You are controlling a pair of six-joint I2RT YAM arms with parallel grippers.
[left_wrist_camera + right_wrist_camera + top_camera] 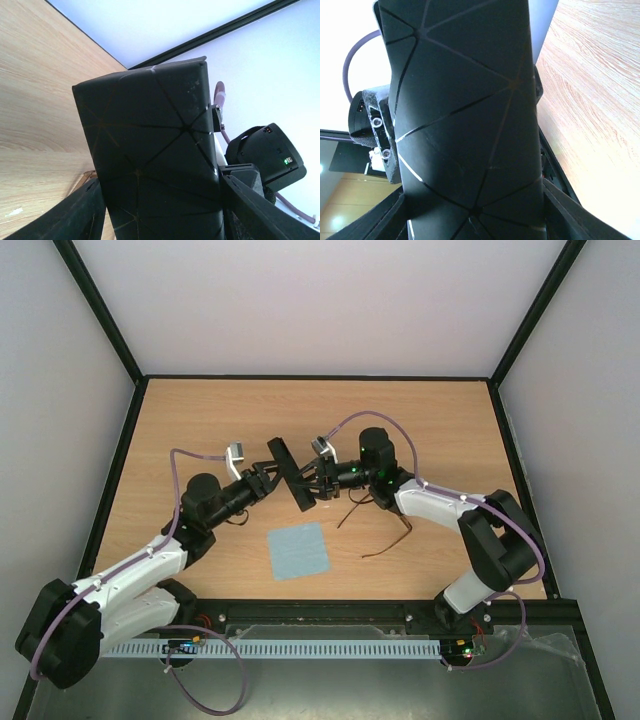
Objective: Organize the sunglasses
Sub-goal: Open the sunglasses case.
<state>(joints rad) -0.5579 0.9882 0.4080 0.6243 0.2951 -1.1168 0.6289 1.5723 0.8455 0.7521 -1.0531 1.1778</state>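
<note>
The black case (pixel 290 472) with thin pale crease lines is held off the table between both arms, tilted. My left gripper (pixel 272 478) grips it from the left and my right gripper (pixel 312 480) from the right. In the left wrist view the case (pixel 150 150) fills the gap of the left gripper (pixel 160 220), with both fingers against its sides. The right wrist view shows the case (pixel 465 100) wedged the same way in the right gripper (pixel 475 220). The sunglasses (pixel 400 538) lie on the table under the right arm, temple arms spread; their front is mostly hidden.
A light blue square cloth (pixel 300 550) lies flat on the wooden table (pixel 200 420) in front of the case. A black frame rail (pixel 330 377) borders the table at the back and sides. The right arm's wrist (pixel 265 150) shows past the case.
</note>
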